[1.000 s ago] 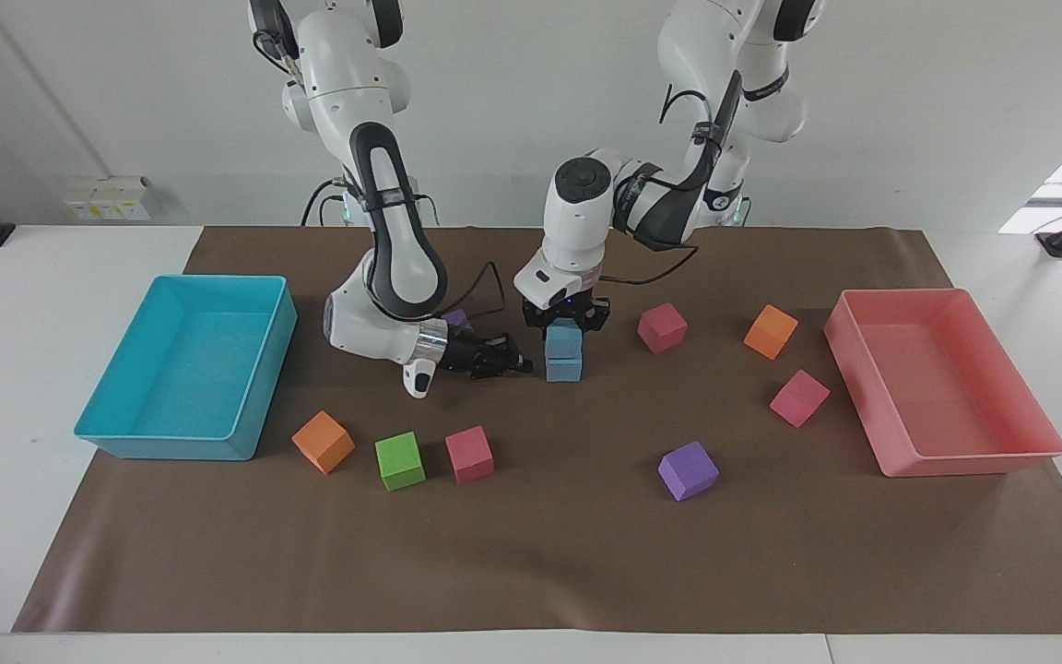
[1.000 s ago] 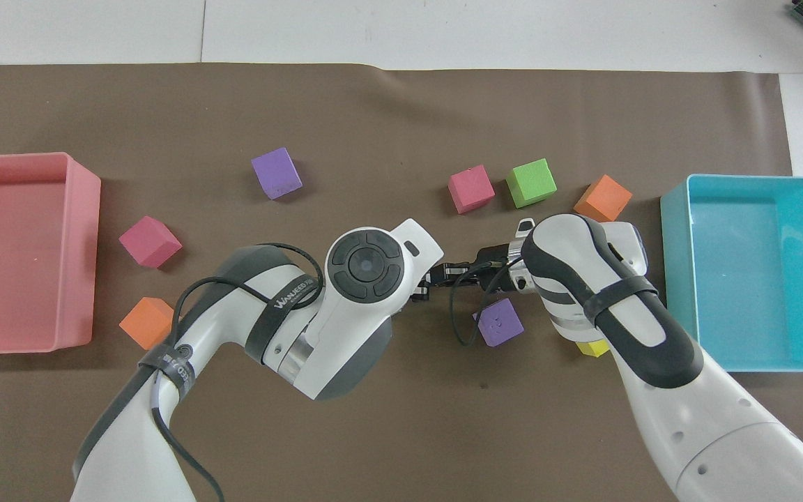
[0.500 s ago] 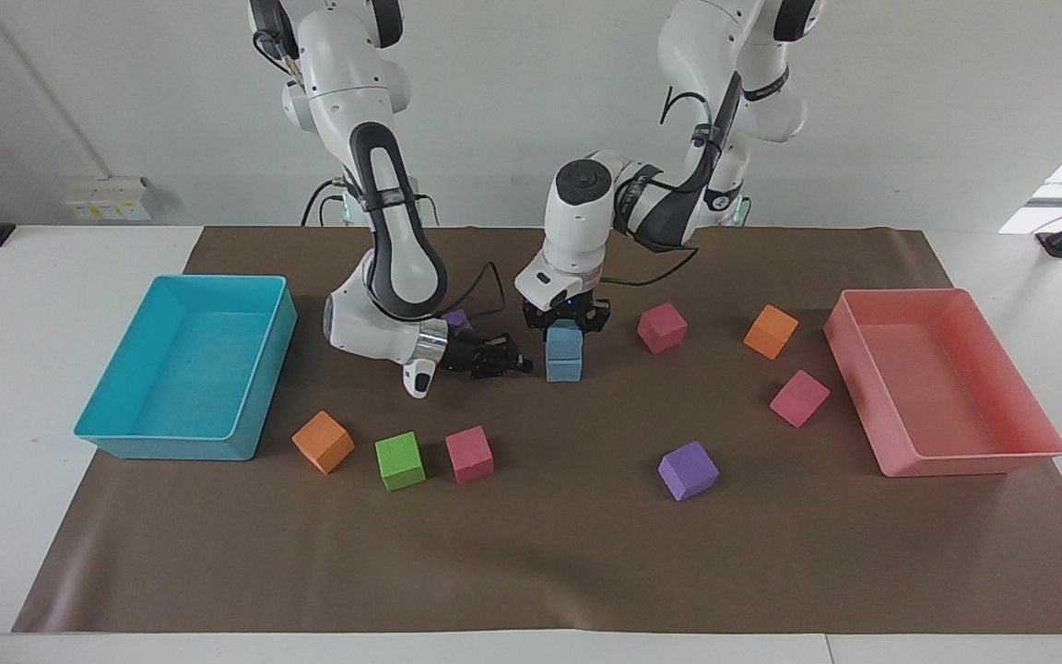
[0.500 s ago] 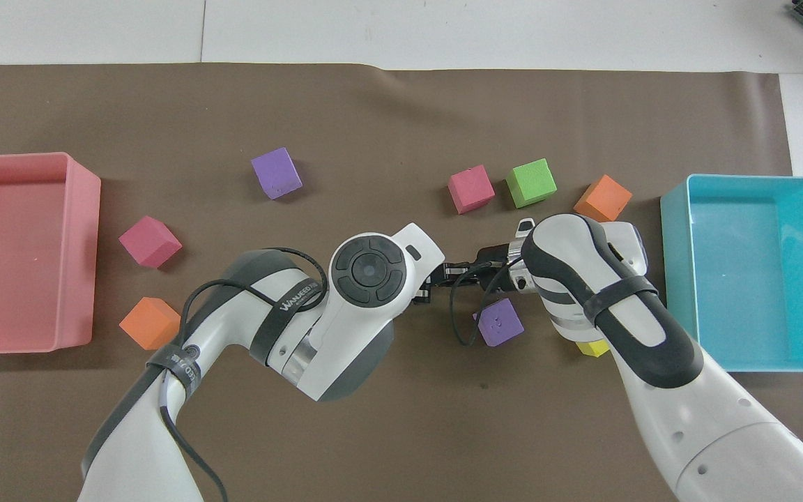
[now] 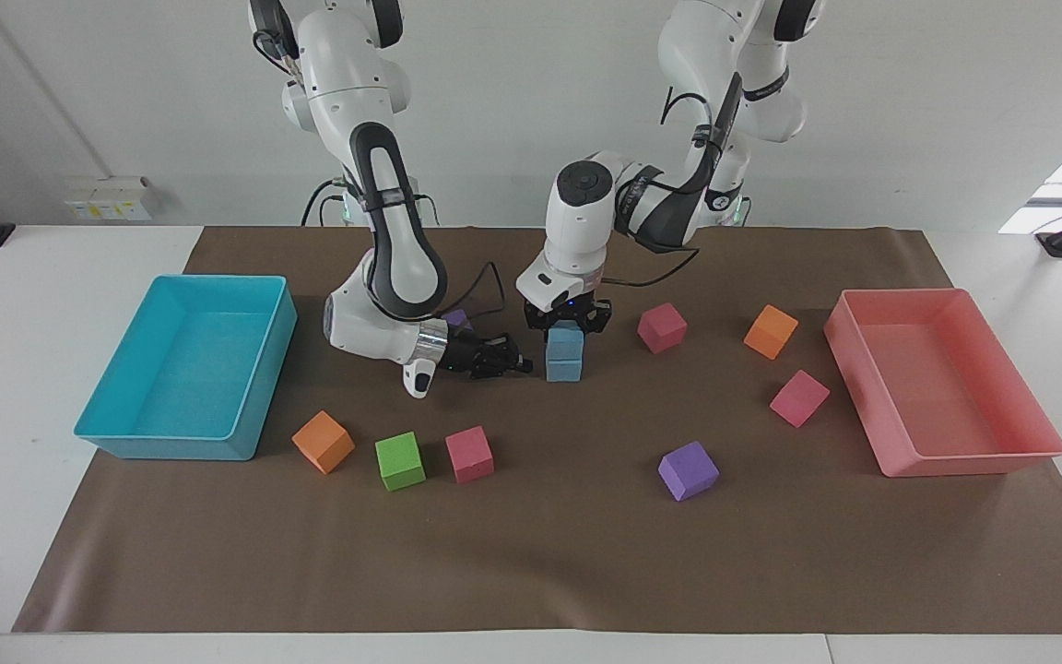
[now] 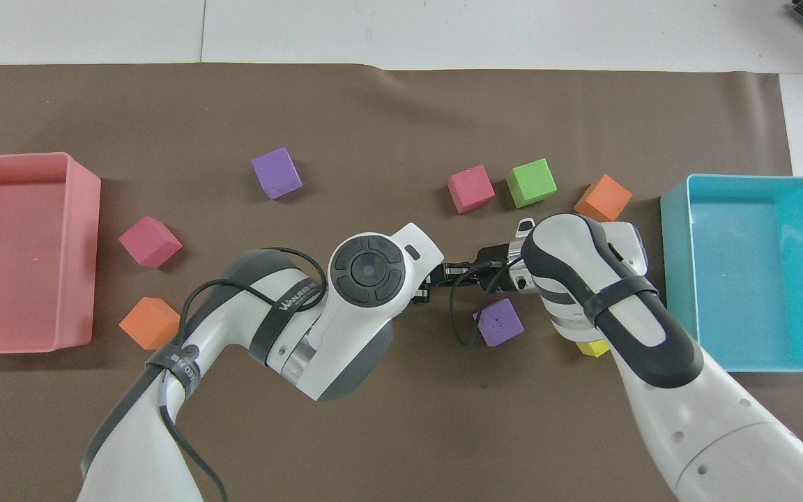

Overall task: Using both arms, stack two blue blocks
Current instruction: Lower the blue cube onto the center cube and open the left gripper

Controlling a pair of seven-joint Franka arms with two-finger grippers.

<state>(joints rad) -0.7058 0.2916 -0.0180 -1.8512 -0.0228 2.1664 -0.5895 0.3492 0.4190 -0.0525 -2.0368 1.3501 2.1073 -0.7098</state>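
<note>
Blocks, blue, two: the upper blue block (image 5: 565, 338) is sitting on the lower blue block (image 5: 564, 367), which is resting on the brown mat (image 5: 531, 553) near the middle of the table; in the overhead view the left arm's wrist is hiding the stack.

Left gripper (image 5: 567, 320): pointing straight down over the stack, its fingers (image 5: 595, 318) standing spread at either side of the upper block's top; whether they are touching the block cannot be told.

Right gripper (image 5: 514, 361): lying low and level over the mat just beside the stack, toward the right arm's end, its tip pointing at the blocks without touching them; its fingers are pressed together.

Trays: a turquoise tray (image 5: 273, 337) is sitting at the right arm's end, a pink tray (image 5: 1038, 443) at the left arm's end.

Other cubes on the mat: two orange (image 5: 323, 442) (image 5: 771, 330), one green (image 5: 400, 460), three pink (image 5: 469, 454) (image 5: 662, 327) (image 5: 799, 397), two purple (image 5: 688, 470) (image 6: 500, 322), and one yellow cube (image 6: 592, 348) partly hidden under the right arm.
</note>
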